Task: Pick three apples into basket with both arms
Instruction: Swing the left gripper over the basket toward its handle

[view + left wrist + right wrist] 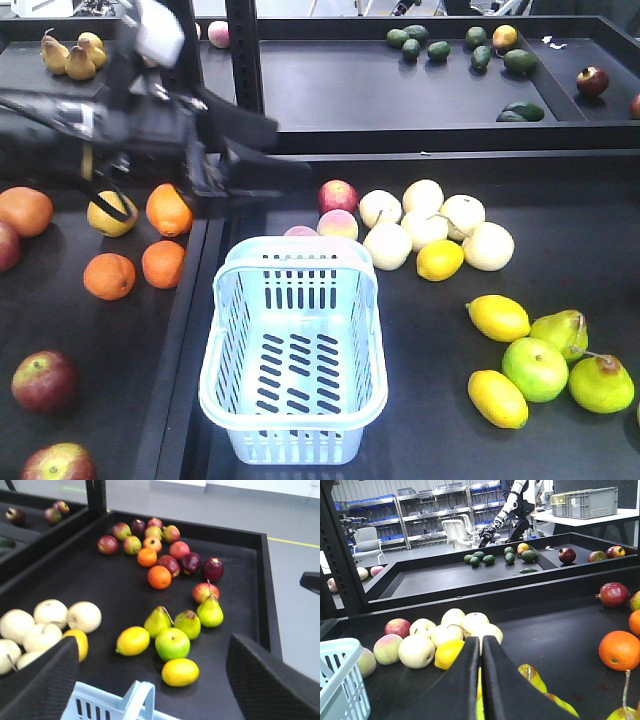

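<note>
— Left pincer (155,645)?
— Released: textured black fingers (45,675) spread wide by the slotted pale-blue plastic basket (295,445).
— Apples (213,569)?
— Round, maroon, grouped far across the black tray (263,580), outside the basket. Right pincer (480,639): flat fingers clenched together.

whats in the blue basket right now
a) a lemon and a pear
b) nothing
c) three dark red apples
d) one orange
b: in the front view the basket shows its slotted bottom bare, with no fruit inside it.
</note>
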### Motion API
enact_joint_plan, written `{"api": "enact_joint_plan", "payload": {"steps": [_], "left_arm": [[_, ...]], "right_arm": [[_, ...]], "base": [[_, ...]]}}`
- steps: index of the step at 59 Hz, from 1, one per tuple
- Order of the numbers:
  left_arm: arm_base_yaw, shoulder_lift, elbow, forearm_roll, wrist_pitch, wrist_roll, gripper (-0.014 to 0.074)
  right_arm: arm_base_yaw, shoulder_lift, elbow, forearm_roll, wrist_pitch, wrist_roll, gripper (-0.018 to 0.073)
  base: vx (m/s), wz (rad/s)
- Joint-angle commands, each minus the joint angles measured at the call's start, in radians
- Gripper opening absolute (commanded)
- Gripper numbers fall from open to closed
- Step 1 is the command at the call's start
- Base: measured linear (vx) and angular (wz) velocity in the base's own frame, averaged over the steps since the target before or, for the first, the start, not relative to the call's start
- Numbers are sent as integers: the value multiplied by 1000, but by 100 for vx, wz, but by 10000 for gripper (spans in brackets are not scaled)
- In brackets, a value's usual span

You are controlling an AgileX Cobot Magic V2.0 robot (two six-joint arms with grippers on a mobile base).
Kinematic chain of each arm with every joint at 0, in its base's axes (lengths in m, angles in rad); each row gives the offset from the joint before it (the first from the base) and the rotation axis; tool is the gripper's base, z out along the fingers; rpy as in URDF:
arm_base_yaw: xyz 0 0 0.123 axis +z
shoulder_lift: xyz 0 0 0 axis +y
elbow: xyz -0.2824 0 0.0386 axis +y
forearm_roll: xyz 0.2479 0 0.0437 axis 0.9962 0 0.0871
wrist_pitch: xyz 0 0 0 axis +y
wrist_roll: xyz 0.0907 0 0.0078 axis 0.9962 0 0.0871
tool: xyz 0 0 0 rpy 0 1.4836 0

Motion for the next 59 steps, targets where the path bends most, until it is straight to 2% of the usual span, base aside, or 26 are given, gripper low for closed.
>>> {"api": "enact_joint_plan", "payload": {"steps": [1,24,37,50,59], "left_arm": [[-11,9,-34,22,10,7,571],[-11,97,-29,22,-87,4,554],[-10,138,-29,22,-41,34,554],[-10,165,-29,22,-36,89,554],[-10,173,-29,22,-37,95,554]], "right_arm": [[1,-12,13,-12,-74,-5,-4],[1,-12,13,-12,-74,-5,-4],[1,-12,13,-12,-74,-5,-4],[1,-12,13,-12,-75,-5,-4],[1,-12,13,-12,-74,-5,-4]], "base": [[0,0],[0,0],[0,0],[0,0],[0,0]]}}
